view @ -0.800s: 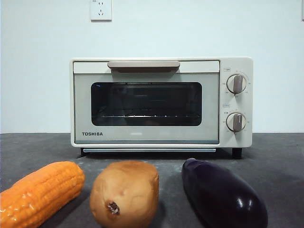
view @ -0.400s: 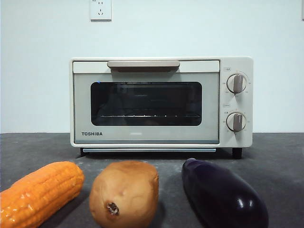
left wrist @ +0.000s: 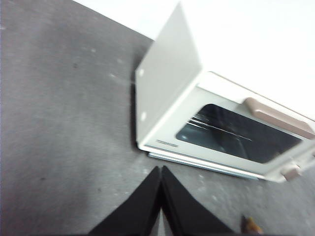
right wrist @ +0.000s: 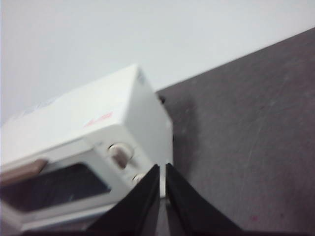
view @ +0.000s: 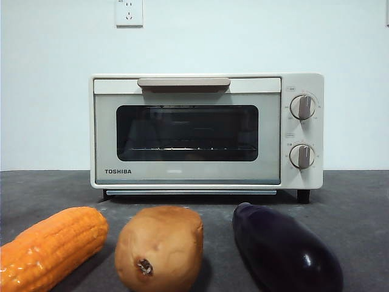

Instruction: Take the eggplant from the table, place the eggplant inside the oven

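Observation:
The eggplant (view: 285, 250), glossy dark purple, lies on the table (view: 352, 201) at the front right, in front of the oven (view: 206, 131). The oven's door is closed, with its bar handle (view: 183, 82) along the top. Neither gripper shows in the front view. My left gripper (left wrist: 161, 170) hangs shut and empty above the table, off the oven's (left wrist: 170, 98) left front corner. My right gripper (right wrist: 162, 168) is shut and empty too, high over the table, out in front and to the right of the oven's (right wrist: 98, 132) knob side. Neither wrist view shows the eggplant.
A tan potato (view: 159, 246) sits at the front centre and an orange corn cob (view: 51, 246) at the front left, both in a row with the eggplant. A white wall with a socket (view: 129, 12) stands behind the oven.
Only the reflections in the oven's glass shift a little. The eggplant, potato and corn have not moved.

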Tool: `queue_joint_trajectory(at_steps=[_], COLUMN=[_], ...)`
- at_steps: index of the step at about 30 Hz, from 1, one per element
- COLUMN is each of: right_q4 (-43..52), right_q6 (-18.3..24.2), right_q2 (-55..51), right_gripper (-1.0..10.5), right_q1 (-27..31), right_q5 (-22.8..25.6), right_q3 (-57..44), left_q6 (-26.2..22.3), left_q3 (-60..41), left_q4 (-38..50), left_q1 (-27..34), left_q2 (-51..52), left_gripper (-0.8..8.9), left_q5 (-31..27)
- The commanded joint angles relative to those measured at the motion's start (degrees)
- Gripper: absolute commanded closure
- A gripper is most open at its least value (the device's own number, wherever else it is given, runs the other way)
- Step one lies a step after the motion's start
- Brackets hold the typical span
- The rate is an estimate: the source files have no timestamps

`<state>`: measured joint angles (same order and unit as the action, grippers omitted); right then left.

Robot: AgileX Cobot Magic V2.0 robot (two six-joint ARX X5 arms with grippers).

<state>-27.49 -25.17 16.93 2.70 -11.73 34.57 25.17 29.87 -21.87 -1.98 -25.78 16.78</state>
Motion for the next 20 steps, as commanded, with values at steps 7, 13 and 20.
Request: queue_joint_trajectory(at_steps=[7,13,20], right_q4=[-12.7,-18.2,-20.4], right_q6=[8.6,9.1,9.1], right_q2=[13.2,20.2,24.7], right_gripper=[9.4,7.3,5.6], right_q1=[-0.6,-2.9,-12.1], right_q5=[-15.1,-24.7,-28.5], right_q3=[14.1,18.8,18.8], left_q6=[-8.8,-11.1,-11.8], left_q3=[14.4,19.4,20.2], left_q4=[-6.6,-8.6,-8.2], left_q1=[-0.4,-3.1,-6.6], left_q2=[-15.3,-21.8,-24.3], left_gripper=[8.09,8.09,8.10], left_q5=[7.1,7.7,7.7])
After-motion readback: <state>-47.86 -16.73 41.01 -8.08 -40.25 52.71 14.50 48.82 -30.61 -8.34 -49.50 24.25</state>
